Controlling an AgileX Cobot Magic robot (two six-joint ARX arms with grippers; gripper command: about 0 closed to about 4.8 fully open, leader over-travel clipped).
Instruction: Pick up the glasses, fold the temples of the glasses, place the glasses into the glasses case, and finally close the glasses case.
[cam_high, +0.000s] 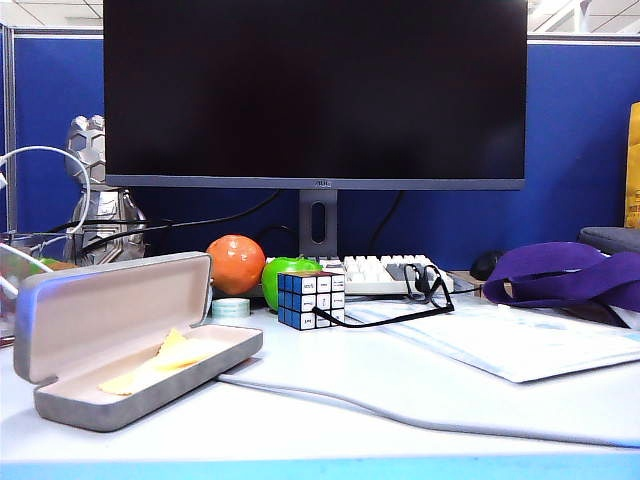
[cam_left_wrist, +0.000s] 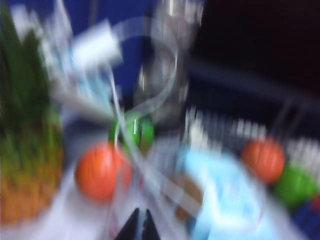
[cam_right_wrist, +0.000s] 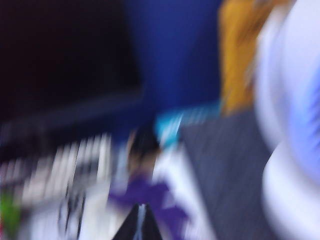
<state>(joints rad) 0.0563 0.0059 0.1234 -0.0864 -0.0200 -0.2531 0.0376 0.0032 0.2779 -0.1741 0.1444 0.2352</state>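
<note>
The glasses (cam_high: 426, 284) rest on the table in front of the keyboard, lenses upright. Their temples (cam_high: 372, 322) are unfolded and point toward the cube. The glasses case (cam_high: 128, 338) lies open at the front left, lid tipped back, with a yellow cloth (cam_high: 158, 363) on its pale lining. Neither arm shows in the exterior view. Both wrist views are heavily blurred. My left gripper (cam_left_wrist: 140, 219) shows two dark tips close together with nothing between them. The tips of my right gripper (cam_right_wrist: 141, 214) are pressed together over a purple blur, also empty.
A large monitor (cam_high: 315, 95) stands at the back. An orange (cam_high: 236, 263), a green apple (cam_high: 287, 272), a puzzle cube (cam_high: 311, 299), a tape roll (cam_high: 231, 307) and a keyboard (cam_high: 385, 273) sit mid-table. A purple bag (cam_high: 560, 275) and light blue packet (cam_high: 510, 340) lie right. A grey cable (cam_high: 400, 415) crosses the front.
</note>
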